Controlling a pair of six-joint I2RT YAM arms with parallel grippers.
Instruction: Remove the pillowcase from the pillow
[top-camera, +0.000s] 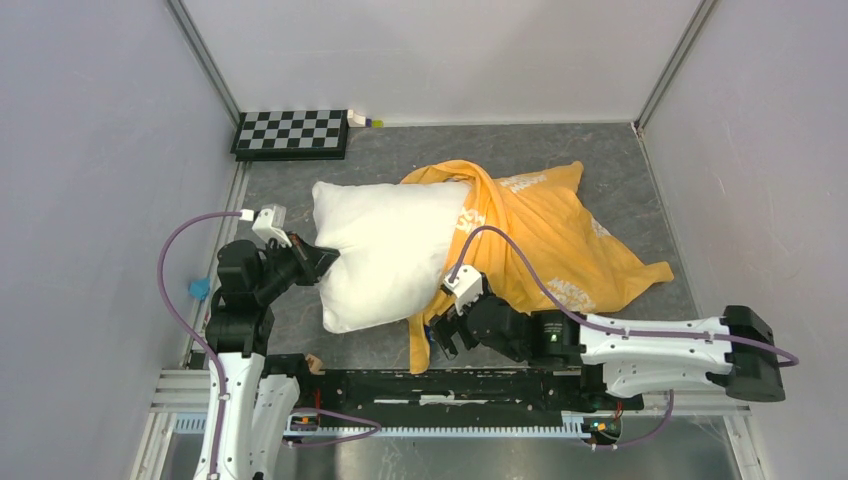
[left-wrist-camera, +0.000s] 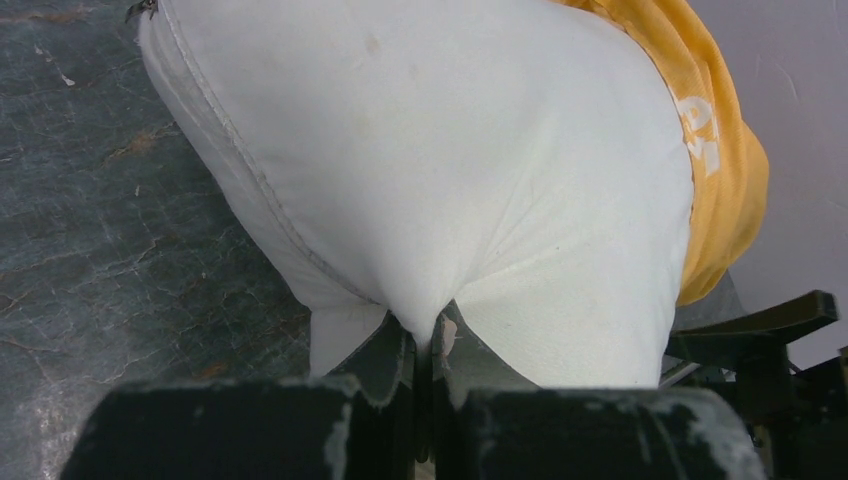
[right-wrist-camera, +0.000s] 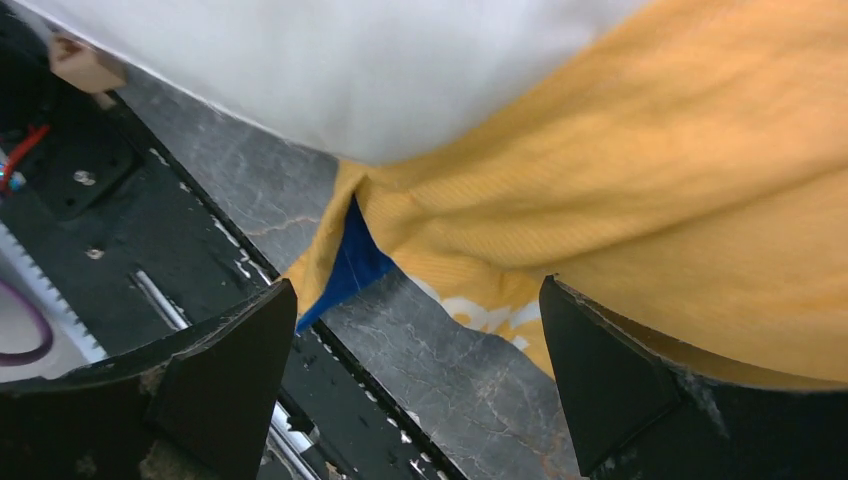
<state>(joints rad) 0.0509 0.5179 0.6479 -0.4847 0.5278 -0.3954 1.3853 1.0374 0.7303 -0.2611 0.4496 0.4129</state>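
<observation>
As seen from above, noted pillow lying on table, left part bare, right end inside pillowcase, orange side up, spread toward right and far. Noted left gripper at pillow's left edge, right gripper at pillowcase's near-left corner, checkerboard at far left corner of table.

From left wrist: found jaws together, clamped on a pinch of white pillow fabric; orange pillowcase bunched around pillow's far end, at right of frame.

From right wrist: found jaws wide apart over pillowcase's near edge, contact with cloth not clear; blue underside showing at a folded corner, pillow beyond it, black rail at left.
</observation>
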